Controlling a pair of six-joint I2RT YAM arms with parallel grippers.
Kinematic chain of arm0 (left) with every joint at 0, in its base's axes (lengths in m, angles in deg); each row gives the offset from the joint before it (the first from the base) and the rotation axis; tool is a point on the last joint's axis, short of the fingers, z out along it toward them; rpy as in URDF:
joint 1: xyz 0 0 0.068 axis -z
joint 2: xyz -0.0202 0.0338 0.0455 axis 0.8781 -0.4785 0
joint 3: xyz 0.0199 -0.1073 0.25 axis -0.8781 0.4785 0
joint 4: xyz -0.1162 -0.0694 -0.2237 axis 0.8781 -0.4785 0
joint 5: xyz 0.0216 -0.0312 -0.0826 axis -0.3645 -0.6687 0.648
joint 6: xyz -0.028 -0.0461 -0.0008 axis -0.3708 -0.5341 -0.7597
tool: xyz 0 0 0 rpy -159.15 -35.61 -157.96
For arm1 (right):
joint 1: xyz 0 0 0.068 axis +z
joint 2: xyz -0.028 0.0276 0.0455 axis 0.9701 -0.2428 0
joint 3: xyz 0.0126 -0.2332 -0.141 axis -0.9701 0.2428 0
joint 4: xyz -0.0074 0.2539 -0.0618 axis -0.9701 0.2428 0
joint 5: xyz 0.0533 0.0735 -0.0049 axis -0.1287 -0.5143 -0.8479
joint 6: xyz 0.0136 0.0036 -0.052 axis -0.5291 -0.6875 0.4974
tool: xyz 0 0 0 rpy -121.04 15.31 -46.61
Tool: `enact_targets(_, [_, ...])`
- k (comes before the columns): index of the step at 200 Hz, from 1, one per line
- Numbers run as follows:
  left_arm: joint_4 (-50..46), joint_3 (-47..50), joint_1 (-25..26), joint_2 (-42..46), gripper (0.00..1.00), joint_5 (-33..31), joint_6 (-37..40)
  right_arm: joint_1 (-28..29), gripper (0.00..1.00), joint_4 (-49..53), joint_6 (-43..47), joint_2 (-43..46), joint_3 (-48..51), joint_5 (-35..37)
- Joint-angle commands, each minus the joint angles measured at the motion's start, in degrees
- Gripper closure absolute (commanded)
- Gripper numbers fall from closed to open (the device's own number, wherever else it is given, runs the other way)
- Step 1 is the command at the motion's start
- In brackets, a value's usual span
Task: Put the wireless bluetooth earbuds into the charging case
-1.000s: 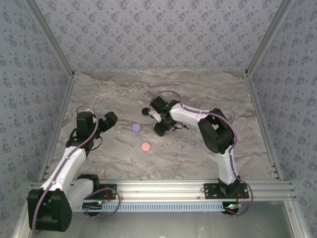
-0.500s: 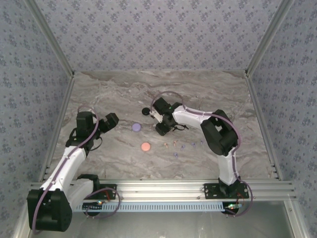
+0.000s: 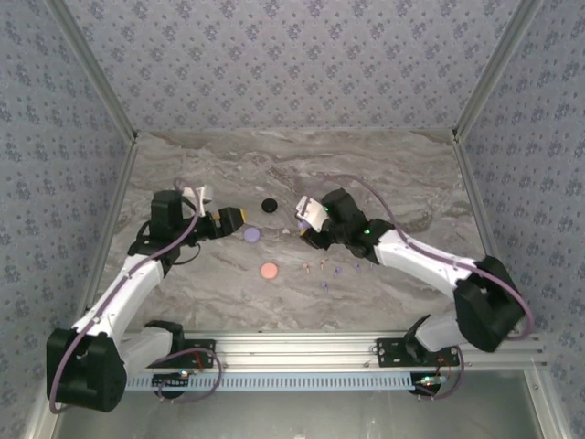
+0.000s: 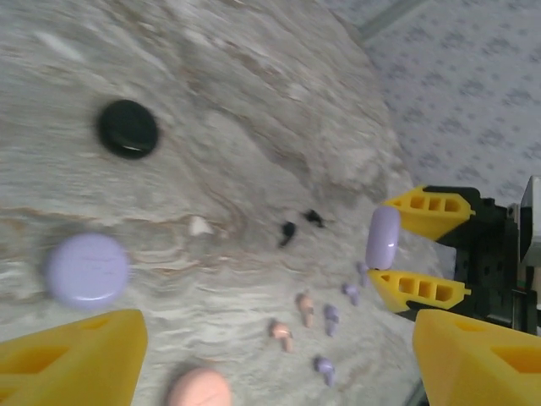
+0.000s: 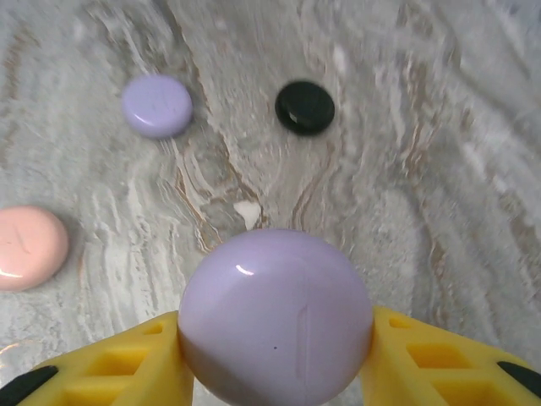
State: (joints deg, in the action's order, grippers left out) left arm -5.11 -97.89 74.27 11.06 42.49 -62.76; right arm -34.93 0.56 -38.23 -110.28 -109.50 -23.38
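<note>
So, the right gripper (image 5: pixel 275 328) is clamped on a glossy lilac round plastic case (image 5: pixel 275 296), one yellow finger on each side, and it looks to be up off the grey marbled tabletop (image 3: pixel 393 174). From the left wrist camera you get that same case edge-on at the right of the frame, pinched between the two yellow fingers. Meanwhile the left gripper (image 3: pixel 230 218) has its fingers spread wide with nothing between them. In the overhead view it sits left of centre, pointing across at the other one.

The tiny stemmed wireless earbuds (image 4: pixel 304 306) are all lying loose on the table. In the left wrist view they're scattered around lower centre: two black buds (image 4: pixel 287 230) near mid-frame, two pinkish buds (image 4: pixel 281 332) below those, and a few lilac buds (image 4: pixel 331 315) beside and below them. Overhead they're a small cluster just below centre of the frame.

Three flat round discs are on the table too. The black disc (image 3: pixel 269 206) is between the grippers, the lilac disc (image 3: pixel 251 235) is just below the left gripper's fingers, and the salmon-pink disc (image 3: pixel 269 271) is lower still. There's also a small white speck (image 5: pixel 248 211) between the discs, can't tell what it is
</note>
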Motion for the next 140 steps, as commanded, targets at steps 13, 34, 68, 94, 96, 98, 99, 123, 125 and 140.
enact_targets(13, [8.4,-3.7,5.9,-2.9,0.23,6.6,-0.8,0.6,0.51,-7.7,6.3,5.7,3.8,-3.7])
enact_targets(34, [10.0,-6.1,10.0,-5.6,0.25,6.5,-0.4,1.0,0.51,-8.4,7.0,7.7,5.0,-3.8])
enact_targets(68, [11.2,-9.6,14.8,-10.9,0.3,5.7,-0.3,1.8,0.51,-8.9,7.3,9.1,5.8,-3.9])
enact_targets(94, [12.4,-11.6,17.8,-14.5,0.32,5.6,-0.4,2.4,0.51,-9.2,7.4,9.4,5.8,-3.8])
enact_targets(96, [12.5,-11.8,18.0,-14.8,0.32,5.6,-0.4,2.5,0.51,-9.1,7.4,9.4,5.8,-3.7])
enact_targets(98, [12.6,-12.0,18.2,-15.1,0.32,5.6,-0.4,2.5,0.51,-9.1,7.5,9.4,5.8,-3.7])
enact_targets(99, [12.6,-12.0,18.3,-15.2,0.32,5.6,-0.4,2.5,0.51,-9.1,7.5,9.4,5.8,-3.7])
enact_targets(123, [12.6,-13.5,20.2,-18.0,0.35,5.4,-0.3,2.7,0.51,-9.3,7.5,9.4,5.8,-3.2])
enact_targets(125, [12.5,-13.6,20.3,-18.2,0.35,5.4,-0.2,2.7,0.51,-9.3,7.4,9.4,5.8,-3.2])
enact_targets(140, [12.4,-14.1,21.0,-19.3,0.38,5.5,-0.2,2.7,0.51,-9.4,7.4,9.4,5.7,-3.1])
